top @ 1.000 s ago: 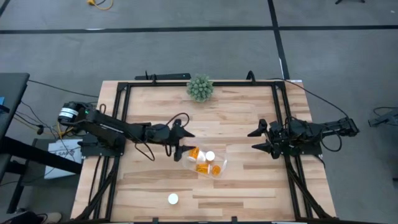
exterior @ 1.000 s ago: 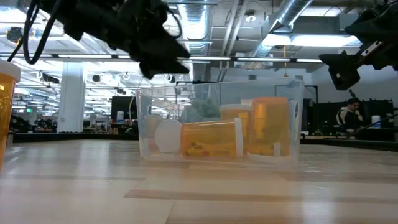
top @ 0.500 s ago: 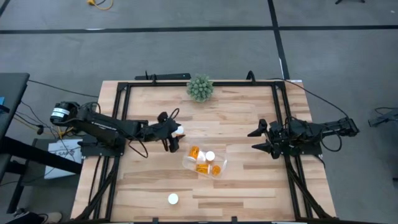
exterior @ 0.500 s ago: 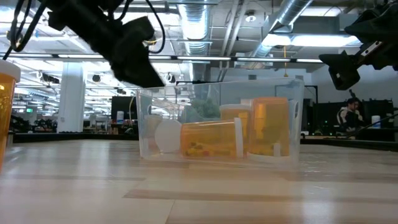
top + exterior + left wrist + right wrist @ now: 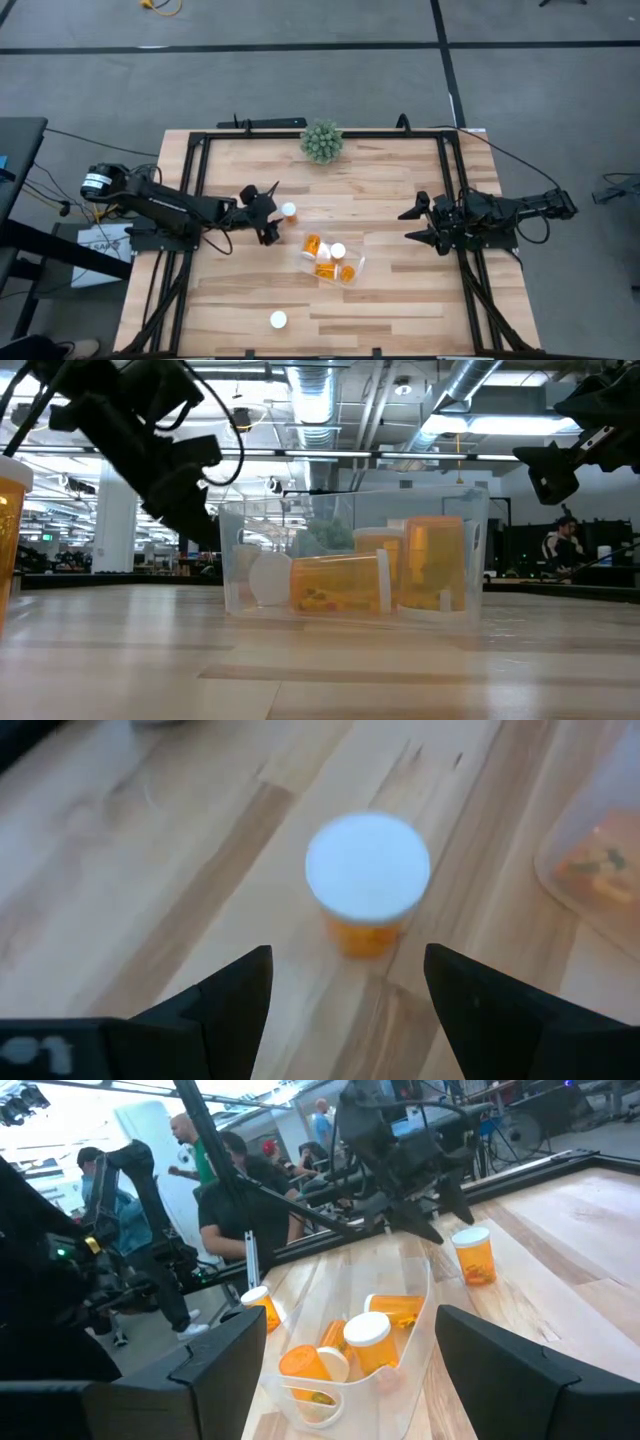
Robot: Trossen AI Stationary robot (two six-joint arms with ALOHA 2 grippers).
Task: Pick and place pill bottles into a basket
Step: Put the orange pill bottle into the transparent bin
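One upright bottle [image 5: 288, 211] stands mid-surface, just beside the basket [image 5: 352, 272]. Left jaws [image 5: 266, 214] gape just short of it; right jaws [image 5: 420, 225] idle, spread. Likely light, rigid, slick: grip the orange body below the cap.

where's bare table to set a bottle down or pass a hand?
Free: the wood between the basket and the right gripper, and the near strip right of the lone bottle. Crowded: the left gripper sits open beside a standing bottle, just off the basket's far-left corner. The plant occupies the far edge.
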